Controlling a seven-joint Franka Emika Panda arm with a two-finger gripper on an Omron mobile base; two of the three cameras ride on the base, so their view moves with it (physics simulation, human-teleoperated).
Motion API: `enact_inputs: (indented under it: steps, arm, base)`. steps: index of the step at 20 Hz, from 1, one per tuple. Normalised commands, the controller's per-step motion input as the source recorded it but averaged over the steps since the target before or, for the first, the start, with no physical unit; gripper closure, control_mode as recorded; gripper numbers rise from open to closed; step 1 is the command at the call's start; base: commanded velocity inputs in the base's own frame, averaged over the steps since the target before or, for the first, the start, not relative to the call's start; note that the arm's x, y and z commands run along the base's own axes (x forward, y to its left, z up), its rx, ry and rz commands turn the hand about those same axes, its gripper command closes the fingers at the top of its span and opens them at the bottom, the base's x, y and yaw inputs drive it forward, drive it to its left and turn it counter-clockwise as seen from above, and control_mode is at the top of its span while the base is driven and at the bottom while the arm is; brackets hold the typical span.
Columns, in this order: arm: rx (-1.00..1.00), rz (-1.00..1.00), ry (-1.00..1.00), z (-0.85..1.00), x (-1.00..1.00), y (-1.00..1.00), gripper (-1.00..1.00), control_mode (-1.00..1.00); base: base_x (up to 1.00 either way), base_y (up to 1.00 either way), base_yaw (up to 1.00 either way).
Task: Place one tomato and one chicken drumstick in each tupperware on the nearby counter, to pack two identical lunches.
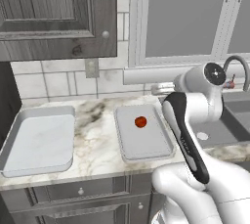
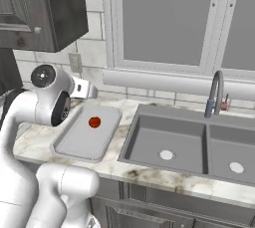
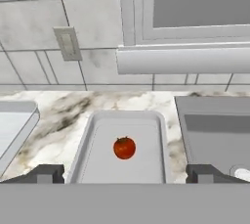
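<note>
The counter (image 1: 97, 142) runs long and white with grey-brown veining, over dark cabinets, and a grey double sink (image 2: 174, 145) is set into it on the right under the window. Two shallow grey containers sit on the marble, well apart from each other. The left container (image 1: 36, 142) holds nothing that can be seen. The right container (image 1: 144, 135) lies just beside the sink and has one tomato (image 1: 140, 122) resting on its floor, toward the far end.

The gripper (image 3: 124, 173) hangs above the near edge of that right container; in the hand view its two dark tips stand wide apart with nothing between them, so the pincer is open and empty.

By this showing the packing is at an early stage: one tomato is in place out of the four items needed. A second tomato for the left container and a drumstick for each are still to come (no drumstick or spare tomato lies on this stretch of counter).
</note>
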Motion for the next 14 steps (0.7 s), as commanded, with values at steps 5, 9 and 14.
enact_inputs:
  steps: [5,9,14]
  arm:
    - [-0.05,0.04,-0.18,0.59,-0.73,0.0,-1.0,-1.0]
    - [-0.05,0.0,-0.12,0.13,-0.98,0.0,-1.0,-1.0]
    - [0.0,0.0,0.0,0.0,0.0,0.0,-1.0,1.0]
  base:
    - [0.0,0.0,0.0]
    - [0.0,0.0,0.0]
    - [-1.0,0.0,0.0]
